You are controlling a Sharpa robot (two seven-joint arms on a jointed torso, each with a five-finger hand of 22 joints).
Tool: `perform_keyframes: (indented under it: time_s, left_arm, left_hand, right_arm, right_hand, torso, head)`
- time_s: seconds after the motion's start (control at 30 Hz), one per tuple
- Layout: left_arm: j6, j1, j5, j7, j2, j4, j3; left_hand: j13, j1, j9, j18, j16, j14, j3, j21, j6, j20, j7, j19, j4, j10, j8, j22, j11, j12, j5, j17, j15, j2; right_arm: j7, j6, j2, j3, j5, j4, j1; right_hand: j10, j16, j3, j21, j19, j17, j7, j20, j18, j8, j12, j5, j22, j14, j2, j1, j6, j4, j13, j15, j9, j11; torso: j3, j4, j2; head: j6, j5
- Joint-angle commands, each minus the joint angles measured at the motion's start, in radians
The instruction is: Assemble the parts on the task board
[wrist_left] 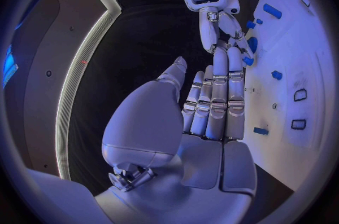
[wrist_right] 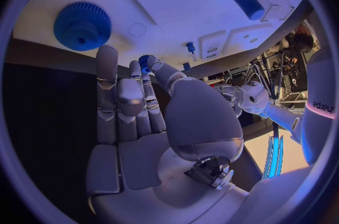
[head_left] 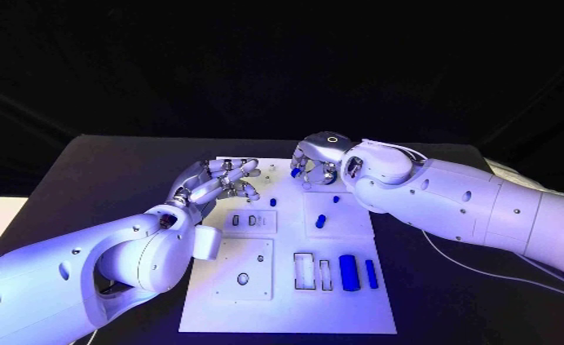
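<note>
The white task board (head_left: 282, 312) lies in the middle of the black table. My right hand (head_left: 315, 162) hovers over the board's far edge and pinches a small blue gear (wrist_right: 146, 60) between its thumb and a fingertip. A large blue gear (wrist_right: 82, 25) sits on the board just past those fingers. My left hand (head_left: 221, 182) reaches over the board's far left corner with its fingers (wrist_left: 215, 94) straight, close together and holding nothing. The right hand (wrist_left: 225, 23) also appears beyond them in the left wrist view.
Near the board's front right lie a thick blue cylinder (head_left: 349, 270) and a slim blue bar (head_left: 372, 273), beside two rectangular slots (head_left: 305, 272). A short blue piece (head_left: 319, 221) and two small blue pegs (head_left: 273, 201) (head_left: 337, 198) sit mid-board. Black table surrounds the board.
</note>
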Motion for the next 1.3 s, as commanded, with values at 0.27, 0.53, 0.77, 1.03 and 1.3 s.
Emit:
perform_keyframes:
  time_s: [0.27, 0.53, 0.77, 1.03, 1.3]
  left_arm:
    - [0.029, 0.002, 0.001, 0.011, -0.001, 0.002, 0.001]
    - [0.03, 0.003, 0.001, 0.011, 0.0, 0.004, 0.001]
    - [0.032, 0.003, 0.001, 0.01, 0.002, 0.005, 0.001]
    - [0.032, 0.003, 0.001, 0.008, 0.003, 0.004, 0.001]
    - [0.032, 0.004, 0.001, 0.007, 0.003, 0.003, 0.001]
  left_hand:
    - [0.002, -0.012, -0.001, -0.002, 0.007, -0.016, -0.005, 0.01, -0.007, 0.004, 0.007, -0.017, -0.005, -0.008, -0.006, 0.006, 0.005, -0.004, 0.006, 0.003, 0.003, -0.001]
    - [0.002, -0.012, -0.001, -0.002, 0.007, -0.02, -0.005, 0.011, -0.007, 0.005, 0.007, -0.021, -0.006, -0.009, -0.006, 0.007, 0.006, -0.004, 0.006, 0.003, 0.004, 0.0]
    - [0.003, -0.012, -0.001, -0.002, 0.006, -0.022, -0.004, 0.011, -0.007, 0.005, 0.007, -0.024, -0.007, -0.009, -0.006, 0.008, 0.006, -0.003, 0.006, 0.003, 0.004, 0.0]
    - [0.003, -0.011, -0.001, -0.002, 0.006, -0.023, -0.004, 0.012, -0.007, 0.006, 0.007, -0.025, -0.007, -0.009, -0.006, 0.009, 0.006, -0.003, 0.006, 0.003, 0.004, 0.0]
    - [0.003, -0.011, -0.001, -0.002, 0.006, -0.024, -0.004, 0.012, -0.007, 0.006, 0.007, -0.026, -0.007, -0.01, -0.006, 0.009, 0.006, -0.003, 0.006, 0.003, 0.004, 0.001]
  right_arm:
    - [-0.047, -0.088, 0.071, 0.001, 0.021, -0.067, 0.0]
    - [-0.049, -0.097, 0.118, 0.001, 0.009, -0.118, -0.001]
    - [-0.049, -0.098, 0.144, 0.001, 0.007, -0.146, -0.003]
    - [-0.033, -0.078, 0.154, 0.001, 0.01, -0.155, -0.003]
    - [-0.021, -0.061, 0.159, 0.001, 0.016, -0.164, -0.003]
  right_hand:
    - [-0.012, 0.007, 0.01, 0.008, -0.012, 0.003, 0.008, 0.001, 0.0, -0.009, -0.008, -0.004, 0.002, 0.024, 0.003, 0.005, -0.009, 0.008, -0.002, 0.002, 0.021, 0.005]
    - [-0.019, 0.006, 0.013, 0.01, -0.017, 0.0, 0.011, 0.003, 0.0, -0.013, -0.009, -0.01, 0.001, 0.021, -0.003, 0.001, -0.013, 0.016, -0.003, 0.005, 0.022, 0.008]
    - [-0.019, 0.007, 0.013, 0.011, -0.018, 0.001, 0.011, 0.003, 0.0, -0.013, -0.009, -0.01, 0.002, 0.021, -0.003, 0.001, -0.014, 0.017, -0.003, 0.005, 0.022, 0.008]
    - [-0.023, 0.013, 0.013, 0.015, -0.02, 0.008, 0.012, 0.005, 0.0, -0.015, -0.009, -0.01, 0.006, 0.021, -0.011, -0.002, -0.016, 0.021, -0.003, 0.006, 0.024, 0.01]
    - [-0.024, 0.015, 0.012, 0.017, -0.02, 0.01, 0.012, 0.005, 0.0, -0.016, -0.009, -0.01, 0.008, 0.021, -0.014, -0.004, -0.016, 0.024, -0.003, 0.007, 0.024, 0.01]
  torso:
    - [-0.0021, 0.0038, 0.005]
    - [-0.0042, 0.0067, 0.008]
    - [-0.0039, 0.0056, 0.01]
    - [-0.0047, 0.0057, 0.011]
    - [-0.0061, 0.0065, 0.013]
  head:
    - [0.003, -0.001]
    - [0.006, -0.002]
    - [0.003, 0.002]
    - [0.002, 0.002]
    - [0.0, 0.0]
